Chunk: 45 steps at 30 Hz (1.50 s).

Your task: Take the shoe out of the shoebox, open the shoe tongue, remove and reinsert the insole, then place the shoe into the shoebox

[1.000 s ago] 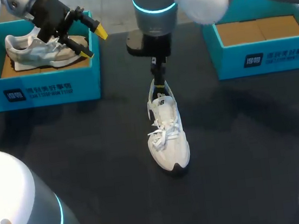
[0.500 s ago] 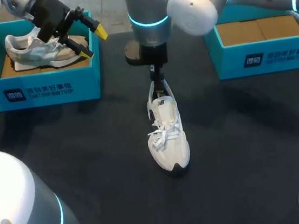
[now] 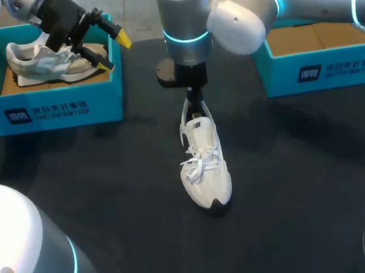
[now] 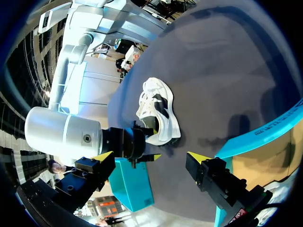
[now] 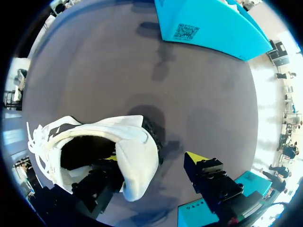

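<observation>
In the head view, the left gripper (image 3: 114, 53) hangs over the near corner of the left shoebox (image 3: 46, 112), its yellow-tipped fingers spread apart and holding nothing; a grey-and-white shoe (image 3: 33, 61) lies inside that box. The white shoe (image 3: 205, 167) stands upright in the middle of the dark table (image 3: 108, 185), toe toward the robot, well apart from both boxes. The right gripper (image 3: 196, 108) points down at its heel, and the right shoebox (image 3: 334, 68) sits at the far right. In the left wrist view, the left gripper (image 4: 150, 157) shows its two tips wide apart, with the white shoe (image 4: 158, 113) ahead on the table and the right gripper (image 4: 137, 145) at the shoe's heel. In the right wrist view, the right gripper (image 5: 154, 158) straddles the heel of the white shoe (image 5: 137, 156): one finger is down inside the opening, the other stands outside with a gap of table showing between it and the heel, so the claw is apart, not clamped.
</observation>
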{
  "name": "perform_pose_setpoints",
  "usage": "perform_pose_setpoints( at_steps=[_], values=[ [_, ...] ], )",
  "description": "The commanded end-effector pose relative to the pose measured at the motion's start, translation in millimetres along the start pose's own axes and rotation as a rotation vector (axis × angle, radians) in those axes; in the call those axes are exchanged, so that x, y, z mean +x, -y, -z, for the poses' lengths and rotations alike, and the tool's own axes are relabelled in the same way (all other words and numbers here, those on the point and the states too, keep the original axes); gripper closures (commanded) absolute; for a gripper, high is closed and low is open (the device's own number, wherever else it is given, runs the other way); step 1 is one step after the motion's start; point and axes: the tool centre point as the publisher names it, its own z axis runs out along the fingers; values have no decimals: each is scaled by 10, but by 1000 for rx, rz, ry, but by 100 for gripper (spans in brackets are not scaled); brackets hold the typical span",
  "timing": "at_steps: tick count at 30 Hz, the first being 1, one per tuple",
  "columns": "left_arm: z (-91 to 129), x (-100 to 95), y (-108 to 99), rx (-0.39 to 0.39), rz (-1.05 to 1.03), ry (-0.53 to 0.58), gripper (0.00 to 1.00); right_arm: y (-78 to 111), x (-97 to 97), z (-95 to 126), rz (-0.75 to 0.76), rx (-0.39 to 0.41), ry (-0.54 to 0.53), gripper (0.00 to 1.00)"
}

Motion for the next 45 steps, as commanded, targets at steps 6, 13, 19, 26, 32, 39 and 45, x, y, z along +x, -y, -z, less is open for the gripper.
perform_pose_setpoints(
  at_steps=[6,13,19,26,32,39,45],
  values=[
    [5,-4,-3,1,-1,-3,0,-57,2,-103,-4,13,-29,52],
    [5,-4,-3,1,-1,-3,0,-45,33,-101,-13,26,-38,89],
    [5,-4,-3,1,-1,-3,0,-54,50,3,-30,39,-34,100],
    [5,-4,-3,1,-1,-3,0,-85,24,403,-23,22,-14,100],
    [5,-4,-3,1,-1,-3,0,-65,-1,786,-25,2,-24,100],
    [5,-4,-3,1,-1,-3,0,-17,-8,1272,-42,2,-29,100],
    [5,-4,-3,1,-1,-3,0,27,-45,1653,-29,10,-32,100]
  ],
)
